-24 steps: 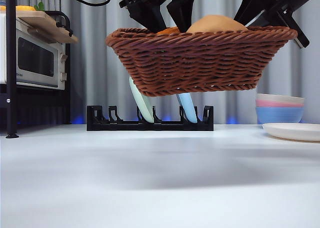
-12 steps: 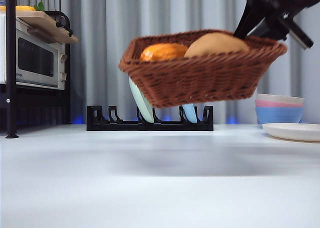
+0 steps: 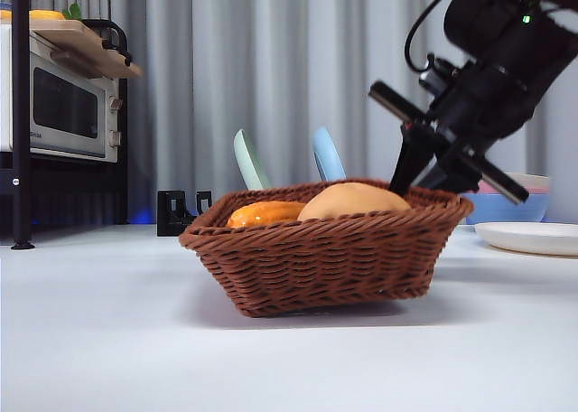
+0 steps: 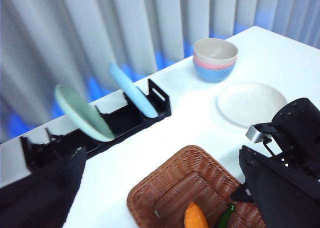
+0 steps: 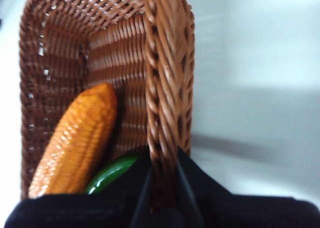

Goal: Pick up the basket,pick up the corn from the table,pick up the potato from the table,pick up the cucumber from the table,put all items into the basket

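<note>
Your left gripper [image 4: 160, 188] hangs high above, jaws spread apart. Below, the basket [image 3: 325, 254] sits on the table [image 3: 135, 340], with the corn [image 3: 264, 214], cucumber [image 5: 111, 172] and potato [image 3: 350, 200] inside. Your right gripper [image 5: 162, 185] pinches its right rim.

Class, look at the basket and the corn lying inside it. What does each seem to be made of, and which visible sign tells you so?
The brown woven basket: apparently wicker or a similar cane, matte, shown by interlaced strands and a braided rim. The orange-yellow corn cob: probably moulded plastic, since its kernel rows look glossy and very regular.
</note>
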Motion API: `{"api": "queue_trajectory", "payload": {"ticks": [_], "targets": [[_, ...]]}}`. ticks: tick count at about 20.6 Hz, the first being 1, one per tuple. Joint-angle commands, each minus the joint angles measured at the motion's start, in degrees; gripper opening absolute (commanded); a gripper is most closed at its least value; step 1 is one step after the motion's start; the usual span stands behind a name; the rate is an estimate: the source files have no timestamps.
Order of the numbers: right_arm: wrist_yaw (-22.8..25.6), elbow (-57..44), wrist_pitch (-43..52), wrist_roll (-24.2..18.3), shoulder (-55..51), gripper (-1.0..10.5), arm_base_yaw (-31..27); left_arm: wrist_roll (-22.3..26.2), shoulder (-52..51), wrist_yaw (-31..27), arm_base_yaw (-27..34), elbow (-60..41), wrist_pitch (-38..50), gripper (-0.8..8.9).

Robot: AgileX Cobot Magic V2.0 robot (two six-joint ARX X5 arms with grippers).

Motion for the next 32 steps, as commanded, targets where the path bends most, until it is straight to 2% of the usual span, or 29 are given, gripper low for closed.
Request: {"api": "queue_trajectory", "payload": {"ticks": [1,4,6,13,18,22,23,26,29,32], "targets": [[1.55,0.28,1.03,1.05,0.83,-0.2,0.07,-0.09,-0.04,-0.39,0.15,-0.02,-1.60,5.34],[5.05,0.28,1.01,1.03,0.90,-0.1,0.04,-0.11,-0.02,-0.39,0.15,-0.02,-4.13,5.34],[5.42,0.28,0.94,1.03,0.90,0.4,0.04,-0.07,-0.02,-0.39,0.15,-0.02,-5.57,5.34],[5.22,0.31,0.48,0.04,0.35,3.5,-0.50,0.33,-0.02,-0.37,0.15,-0.02,-7.82,5.34],[5.25,0.31,-1.01,-3.61,-3.63,3.9,-1.44,2.08,-0.02,-0.87,0.15,-0.02,-8.57,5.30],[5.44,0.31,-1.79,-8.02,-11.37,3.8,-2.01,4.07,-0.02,-3.69,0.17,-0.02,-8.52,5.20],[5.42,0.31,-1.92,-9.33,-13.38,3.8,-2.01,4.72,-0.02,-4.33,0.20,-0.02,-8.55,4.85],[5.42,0.31,-2.05,-13.70,-20.37,3.7,-1.99,6.36,-0.02,-6.49,0.22,-0.02,-8.63,2.86],[5.42,0.31,-2.27,-17.38,-26.62,3.4,-1.88,8.24,-0.02,-6.34,0.52,-0.02,-9.46,0.08],[5.53,0.31,-4.37,-18.21,-32.09,0.8,-1.90,8.94,-0.02,-6.40,1.03,-0.02,-10.51,-0.08]]}}
